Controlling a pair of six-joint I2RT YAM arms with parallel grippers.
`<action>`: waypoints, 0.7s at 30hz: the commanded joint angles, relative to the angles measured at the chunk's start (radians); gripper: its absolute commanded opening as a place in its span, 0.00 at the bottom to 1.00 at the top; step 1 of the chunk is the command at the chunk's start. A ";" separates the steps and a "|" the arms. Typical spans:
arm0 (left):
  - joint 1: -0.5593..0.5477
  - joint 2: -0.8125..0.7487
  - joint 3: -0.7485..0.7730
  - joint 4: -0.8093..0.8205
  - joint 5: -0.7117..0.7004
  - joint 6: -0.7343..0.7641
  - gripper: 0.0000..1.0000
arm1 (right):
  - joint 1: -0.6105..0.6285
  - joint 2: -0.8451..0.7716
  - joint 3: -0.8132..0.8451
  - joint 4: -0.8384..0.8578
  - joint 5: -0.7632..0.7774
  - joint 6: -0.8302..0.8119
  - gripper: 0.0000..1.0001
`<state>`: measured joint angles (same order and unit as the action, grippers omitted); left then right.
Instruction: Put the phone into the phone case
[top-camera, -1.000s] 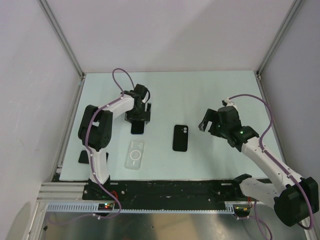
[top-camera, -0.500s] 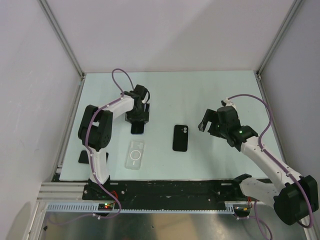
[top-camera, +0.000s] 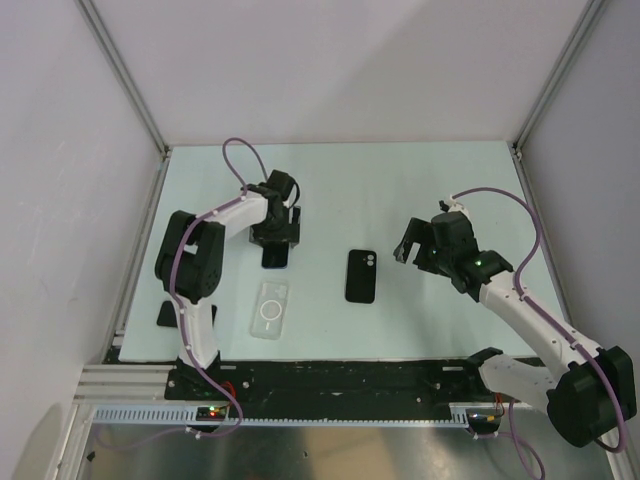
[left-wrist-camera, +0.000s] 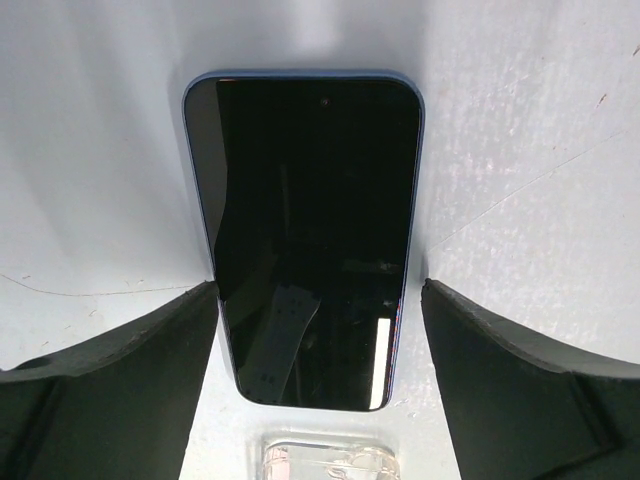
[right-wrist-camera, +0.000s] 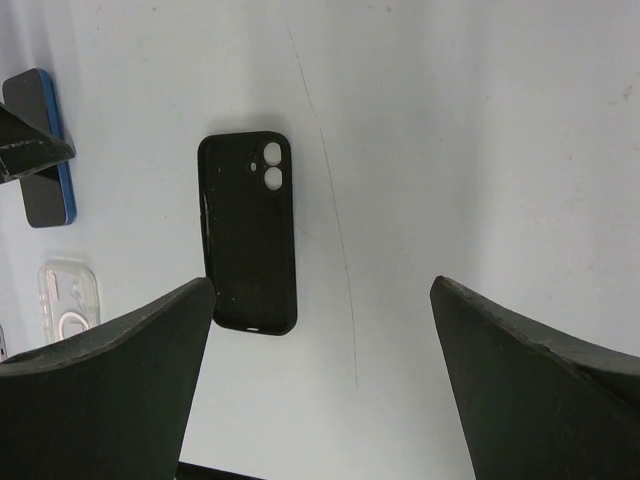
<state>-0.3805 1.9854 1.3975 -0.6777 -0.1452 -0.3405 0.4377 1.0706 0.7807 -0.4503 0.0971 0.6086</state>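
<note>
The phone (left-wrist-camera: 310, 240) lies screen up on the white table, with a glossy dark screen and a thin blue rim. My left gripper (left-wrist-camera: 318, 290) is open and straddles the phone's near end, its left finger at the phone's edge and its right finger a little apart. In the top view the left gripper (top-camera: 277, 238) is over the phone (top-camera: 275, 257). The clear phone case (top-camera: 270, 308), with a white ring, lies just nearer than the phone. It also shows in the left wrist view (left-wrist-camera: 325, 462) and the right wrist view (right-wrist-camera: 68, 297). My right gripper (top-camera: 408, 248) is open and empty above the table.
A black phone-shaped shell (top-camera: 361, 276) with two round holes lies mid-table, left of my right gripper (right-wrist-camera: 322, 285); it also shows in the right wrist view (right-wrist-camera: 247, 232). A small dark object (top-camera: 167, 313) sits at the table's left edge. Walls enclose the table.
My right gripper has drifted slightly to the left. The left gripper has stayed over the phone, and the phone and the case have not moved.
</note>
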 joint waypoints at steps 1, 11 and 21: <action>0.014 -0.029 -0.034 0.004 0.005 -0.016 0.88 | 0.006 -0.001 0.025 0.027 0.010 -0.003 0.96; 0.022 -0.045 -0.047 0.018 0.027 -0.019 0.91 | 0.007 0.011 0.025 0.029 0.008 0.000 0.96; -0.034 -0.021 -0.078 0.017 -0.012 -0.070 0.53 | 0.011 0.023 0.026 0.034 0.010 0.004 0.96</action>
<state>-0.3862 1.9686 1.3548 -0.6426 -0.1322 -0.3847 0.4427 1.0859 0.7807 -0.4427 0.0971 0.6090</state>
